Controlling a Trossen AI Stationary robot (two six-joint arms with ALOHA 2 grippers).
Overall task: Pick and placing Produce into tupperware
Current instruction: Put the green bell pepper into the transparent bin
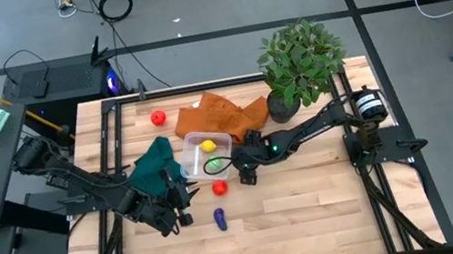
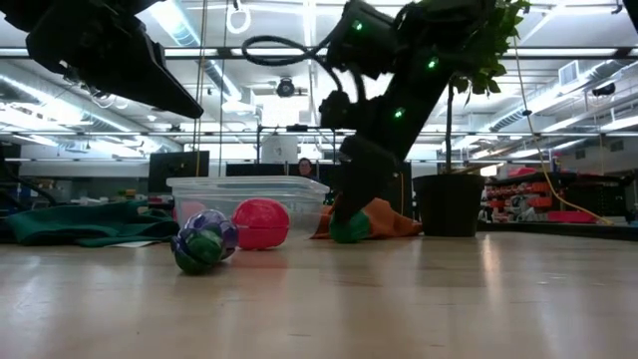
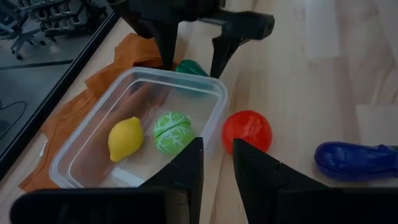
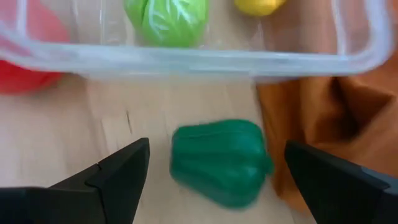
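Note:
The clear tupperware (image 1: 205, 154) sits partly on an orange cloth and holds a yellow lemon (image 3: 125, 138) and a yellow-green cabbage (image 3: 171, 131). A green pepper (image 4: 221, 162) lies on the table just outside its wall. My right gripper (image 4: 217, 149) is open, with one finger on each side of the pepper and a gap at both sides. A red fruit (image 1: 219, 186) and a purple eggplant (image 1: 220, 218) lie near the box. Another red one (image 1: 157, 116) lies farther back. My left gripper (image 3: 217, 155) hovers near the box, its fingers narrowly apart and holding nothing.
The orange cloth (image 1: 217, 113) spreads out behind the box. A dark green cloth (image 1: 154, 160) lies at the box's left. A potted plant (image 1: 299, 64) stands at the far right. Bare wood shows along the near edge and at the right.

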